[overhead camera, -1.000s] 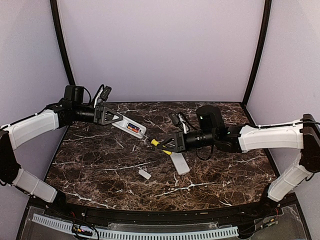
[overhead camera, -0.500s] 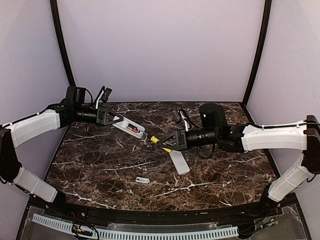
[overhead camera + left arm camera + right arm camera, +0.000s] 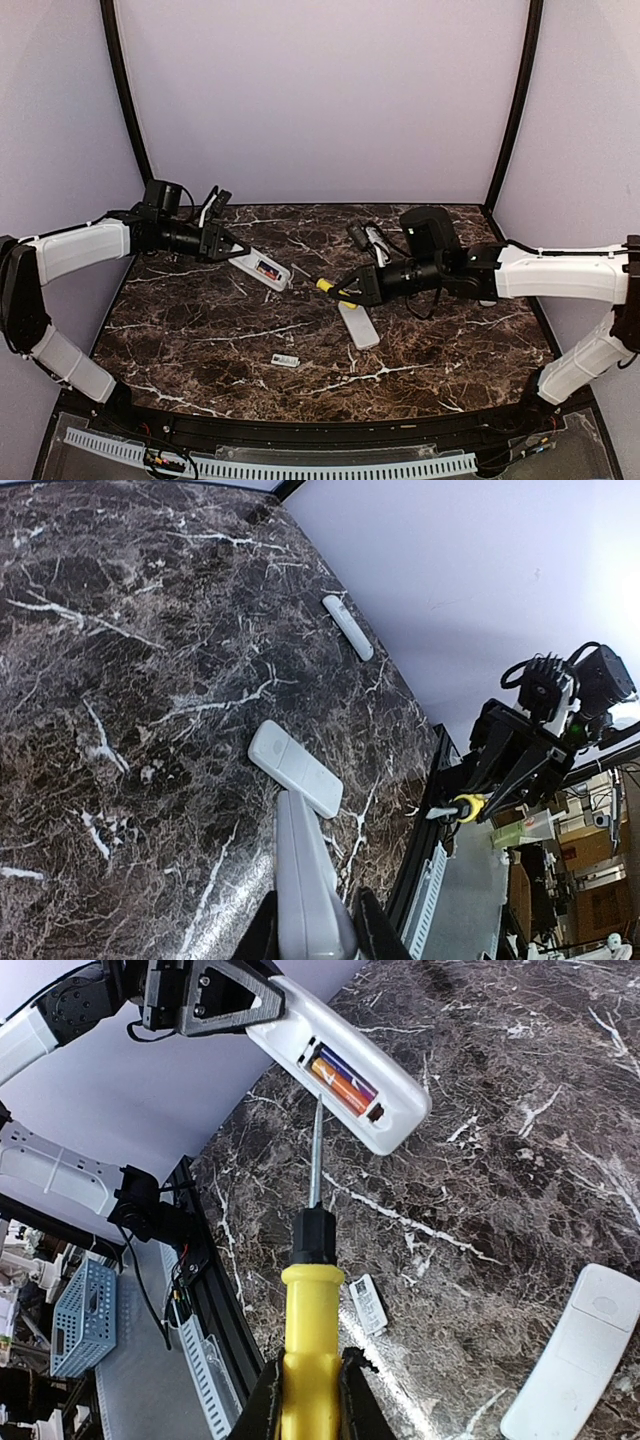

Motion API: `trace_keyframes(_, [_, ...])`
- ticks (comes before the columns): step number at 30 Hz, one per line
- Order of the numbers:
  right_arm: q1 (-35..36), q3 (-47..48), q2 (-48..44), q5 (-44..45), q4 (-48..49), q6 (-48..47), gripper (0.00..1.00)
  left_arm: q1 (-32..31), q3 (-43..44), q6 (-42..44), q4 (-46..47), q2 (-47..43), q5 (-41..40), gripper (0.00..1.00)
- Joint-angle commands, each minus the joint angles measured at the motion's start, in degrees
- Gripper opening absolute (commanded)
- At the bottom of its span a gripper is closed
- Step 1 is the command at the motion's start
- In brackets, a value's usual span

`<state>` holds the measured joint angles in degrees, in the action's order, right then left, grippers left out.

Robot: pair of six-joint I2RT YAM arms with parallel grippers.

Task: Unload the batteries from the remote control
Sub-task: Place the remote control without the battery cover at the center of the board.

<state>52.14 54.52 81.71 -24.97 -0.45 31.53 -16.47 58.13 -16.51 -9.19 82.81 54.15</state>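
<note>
While the left hand (image 3: 232, 253) is clamped on one end of a slim white plastic remote control (image 3: 262, 268), we see that remote held out over the dark brown marble tabletop (image 3: 200, 330) with its battery bay uncovered and turned up toward the other arm. Inside that bay lie the orange-red cylindrical batteries (image 3: 343, 1080), two of them as far as we can make out, side by side and not yet removed. From the left wrist camera we see the same hand (image 3: 315, 930) with its fingers pressed against both sides of the remote's body (image 3: 300, 880). Opposite it, the right hand (image 3: 350, 290) is closed around the yellow-handled screwdriver (image 3: 310, 1330), gripping the handle low down, with the thin metal shaft pointing straight at the open bay. Its tip sits just beside the rim of the held remote (image 3: 405, 1090), near one end of the batteries, though we cannot tell whether metal meets plastic. Flat on the tabletop, below the right hand, rests a second white remote (image 3: 358, 325), well apart from the held one. Nearer the front edge lies a small white rectangular cover (image 3: 285, 360), alone and touching nothing; the right wrist camera shows it (image 3: 368, 1303) just beside the screwdriver's handle in its view. Toward the right side wall lies a third slim white remote (image 3: 347, 627).
</note>
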Motion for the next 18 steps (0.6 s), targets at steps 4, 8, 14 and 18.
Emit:
trace_keyframes(4, [-0.8,0.5,-2.2,4.9,-2.4,-2.2,0.0,-4.3,4.8,5.0,-9.3,6.7,4.1,0.0])
trace_keyframes(8, [-0.9,-0.6,-2.4,4.4,-0.7,-2.1,0.0,-7.6,6.8,5.4,-10.4,11.4,6.0,0.0])
trace_keyframes(14, [-1.2,-2.8,-4.1,5.9,0.0,-1.8,0.0,-12.2,11.9,8.9,-16.5,20.3,6.4,0.0])
trace_keyframes(18, [-1.5,-5.0,-6.2,7.1,2.8,-1.5,0.0,-14.0,14.1,8.5,-15.8,23.6,6.1,0.0])
